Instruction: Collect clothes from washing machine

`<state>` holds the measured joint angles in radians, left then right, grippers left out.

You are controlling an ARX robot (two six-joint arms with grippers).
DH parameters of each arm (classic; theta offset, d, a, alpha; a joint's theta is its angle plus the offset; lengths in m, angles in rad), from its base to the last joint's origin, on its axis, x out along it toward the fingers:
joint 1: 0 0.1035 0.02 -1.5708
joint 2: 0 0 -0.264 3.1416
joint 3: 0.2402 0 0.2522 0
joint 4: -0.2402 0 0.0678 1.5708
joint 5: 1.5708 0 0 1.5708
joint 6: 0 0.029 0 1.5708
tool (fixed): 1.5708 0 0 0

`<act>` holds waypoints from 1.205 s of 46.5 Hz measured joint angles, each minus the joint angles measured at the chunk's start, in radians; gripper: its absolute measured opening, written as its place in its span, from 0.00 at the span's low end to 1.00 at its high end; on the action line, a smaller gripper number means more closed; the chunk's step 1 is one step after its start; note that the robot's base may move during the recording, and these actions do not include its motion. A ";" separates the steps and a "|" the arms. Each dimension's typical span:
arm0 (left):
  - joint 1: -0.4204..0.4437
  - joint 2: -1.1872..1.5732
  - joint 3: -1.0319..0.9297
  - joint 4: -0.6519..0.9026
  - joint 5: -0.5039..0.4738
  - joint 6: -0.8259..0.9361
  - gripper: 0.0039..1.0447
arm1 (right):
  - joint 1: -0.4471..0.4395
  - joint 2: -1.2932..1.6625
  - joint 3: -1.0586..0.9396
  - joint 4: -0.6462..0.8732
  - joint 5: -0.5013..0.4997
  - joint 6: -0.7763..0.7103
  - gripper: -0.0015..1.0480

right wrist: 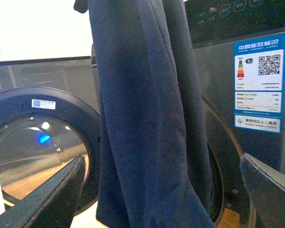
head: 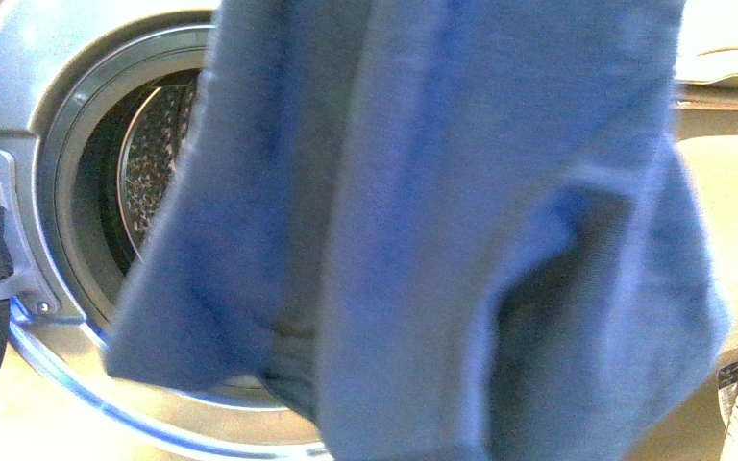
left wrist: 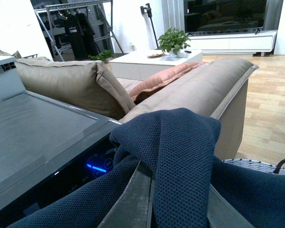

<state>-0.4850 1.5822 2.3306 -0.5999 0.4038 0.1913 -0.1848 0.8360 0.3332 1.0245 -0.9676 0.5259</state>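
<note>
Right gripper [right wrist: 161, 159] jaws wide apart; garment [right wrist: 147, 118] hangs dead ahead between them, covering most of the drum mouth [head: 154, 158], only a sliver open beside it. Door [right wrist: 19, 109] off one jaw, washer [right wrist: 216, 90] front off the other. Left gripper [left wrist: 178, 190] jaws smothered in cloth, sofa [left wrist: 194, 90] beyond.

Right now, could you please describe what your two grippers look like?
The left gripper shows two flat, matte grey fingers tapering toward tips hidden under the clothes. The right gripper has two dark, wedge-shaped fingers with plain surfaces. I see no markings on either.
</note>
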 joint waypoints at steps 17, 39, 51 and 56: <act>0.000 0.000 0.000 0.000 0.000 0.000 0.09 | 0.189 0.259 0.224 -0.138 0.072 -0.071 0.93; 0.000 0.000 0.000 0.000 0.000 0.000 0.09 | 0.414 0.401 0.330 -0.109 0.029 0.035 0.93; 0.000 0.000 0.000 0.000 0.000 0.000 0.09 | 0.481 0.476 0.396 -0.183 0.098 -0.023 0.93; 0.000 0.000 0.000 0.000 0.000 0.000 0.09 | 0.492 0.518 0.426 -0.186 0.139 -0.045 0.93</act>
<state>-0.4850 1.5822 2.3306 -0.5999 0.4038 0.1917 0.3077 1.3540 0.7589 0.8383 -0.8288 0.4812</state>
